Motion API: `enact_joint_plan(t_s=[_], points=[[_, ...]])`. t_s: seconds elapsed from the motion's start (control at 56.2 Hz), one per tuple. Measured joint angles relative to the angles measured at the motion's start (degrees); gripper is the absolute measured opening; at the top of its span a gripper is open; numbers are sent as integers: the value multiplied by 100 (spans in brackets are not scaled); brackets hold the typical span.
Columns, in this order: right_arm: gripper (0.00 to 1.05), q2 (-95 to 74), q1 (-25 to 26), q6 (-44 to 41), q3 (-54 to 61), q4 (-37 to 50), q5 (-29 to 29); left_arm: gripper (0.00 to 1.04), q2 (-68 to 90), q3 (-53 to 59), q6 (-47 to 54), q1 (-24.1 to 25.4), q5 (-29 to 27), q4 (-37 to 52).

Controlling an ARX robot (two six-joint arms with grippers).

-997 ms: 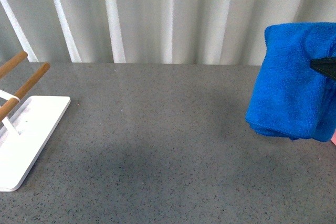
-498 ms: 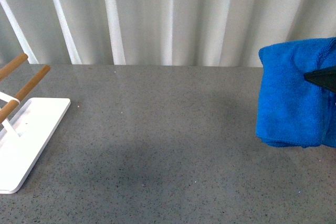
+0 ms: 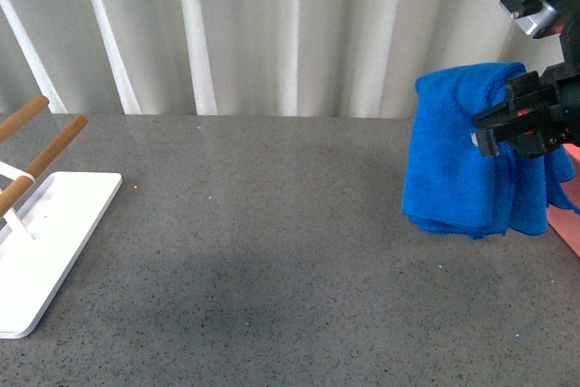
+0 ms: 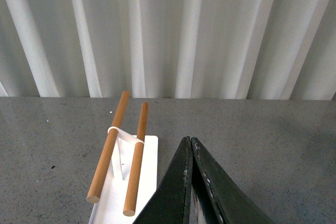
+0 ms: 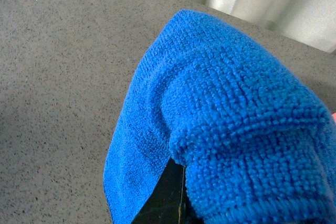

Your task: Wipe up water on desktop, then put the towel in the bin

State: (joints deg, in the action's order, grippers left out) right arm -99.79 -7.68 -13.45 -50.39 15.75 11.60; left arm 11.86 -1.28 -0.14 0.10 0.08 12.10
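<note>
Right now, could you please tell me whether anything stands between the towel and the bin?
Nothing visible does. The right claw holds the towel clear of the desktop, and a corner of the bin shows just beside it.

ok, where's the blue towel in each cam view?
Front view: the towel hangs at the right, clamped in the right pincer, over the desktop.
Left wrist view: not in it; only the white rack and the desktop show.
Right wrist view: the towel fills most of the picture, close to the lens.
Shared landmark: the white curtain behind the desktop's far edge, in all three views.
</note>
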Motion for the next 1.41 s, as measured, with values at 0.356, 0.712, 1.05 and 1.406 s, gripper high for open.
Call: enact_joint_plan(t_s=[0.356, 0.712, 1.05, 1.406], points=[[4, -295, -127, 686, -33, 111, -295, 4, -1163, 0, 0, -2, -7, -1189], [4, -660, -42, 1099, 42, 238, -348, 9, -1167, 0, -4, -2, -7, -1207], [4, -1709, -42, 1812, 42, 275, -177, 62, -1167, 0, -7, -2, -7, -1207], [4, -1978, 114, 1963, 81, 302, -278, 98, -1167, 0, -4, -2, -7, -1207]])
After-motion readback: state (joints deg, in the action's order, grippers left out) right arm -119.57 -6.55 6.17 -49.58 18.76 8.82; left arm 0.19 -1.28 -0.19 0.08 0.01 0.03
